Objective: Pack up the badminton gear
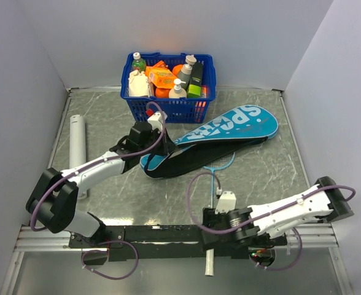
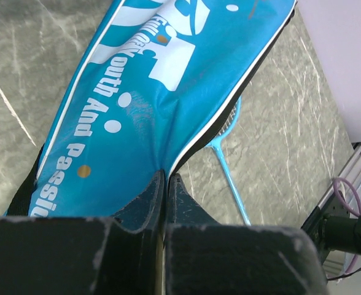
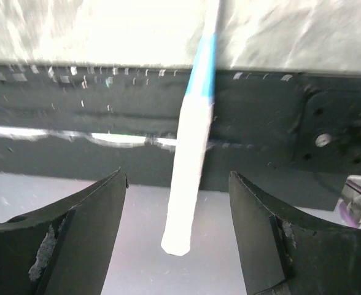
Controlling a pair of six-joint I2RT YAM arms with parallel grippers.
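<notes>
Beneath everything: grey marbled surface (image 1: 260, 178), white walls on three sides. Across its middle, slanting from lower left to upper right: teal case (image 1: 229, 129) with white lettering, its broad black back panel showing along its near edge. Behind it, against the back wall and near the case: blue basket (image 1: 168, 109), full of bottles and orange packs. Along the left edge, well apart from the case: white tube (image 1: 77, 147), lying lengthwise. Toward the front, right of centre: racket (image 1: 215, 181), head tucked partly under the case, pale blue shaft running toward the arms, white handle crossing the black base rail and sticking out past the near edge of the surface. At the narrow end of the case: left claw (image 2: 166, 181), pressed tight together with a fold of teal fabric pinched between its fingers. At the racket's handle: right claw (image 3: 177, 178), spread wide, one finger on either side of the white grip, clear gaps to both, nothing gripped. Shuttlecock not made out in any view.
</notes>
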